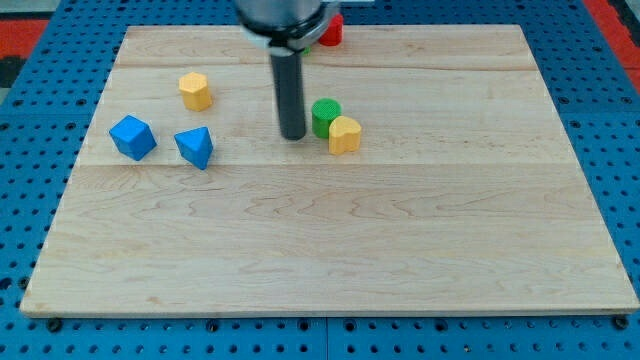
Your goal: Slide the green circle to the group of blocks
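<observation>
The green circle (325, 115) sits on the wooden board (330, 240), a little above the board's middle. A yellow heart-shaped block (345, 134) touches it at its lower right. My tip (293, 136) rests on the board just left of the green circle, a small gap apart. To the view's left lies a loose group: a yellow hexagon block (195, 91), a blue cube-like block (132, 137) and a blue triangle block (196, 147).
A red block (331, 30) stands at the board's top edge, partly hidden behind the arm (283, 20). A blue perforated mat (610, 90) surrounds the board on all sides.
</observation>
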Robot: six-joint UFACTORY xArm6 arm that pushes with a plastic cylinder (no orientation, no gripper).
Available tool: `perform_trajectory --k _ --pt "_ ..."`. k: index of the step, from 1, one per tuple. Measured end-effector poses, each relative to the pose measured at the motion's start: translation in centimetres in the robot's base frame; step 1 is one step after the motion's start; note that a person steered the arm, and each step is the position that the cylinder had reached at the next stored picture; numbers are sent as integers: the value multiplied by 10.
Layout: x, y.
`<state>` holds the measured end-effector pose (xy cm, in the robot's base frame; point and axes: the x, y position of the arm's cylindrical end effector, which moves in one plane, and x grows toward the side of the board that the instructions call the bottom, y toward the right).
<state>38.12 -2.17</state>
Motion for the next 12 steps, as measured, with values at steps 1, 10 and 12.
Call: perform_trajectory --k 1,10,12 --pt "-44 21" --pt "-112 40" --pt "-90 43"
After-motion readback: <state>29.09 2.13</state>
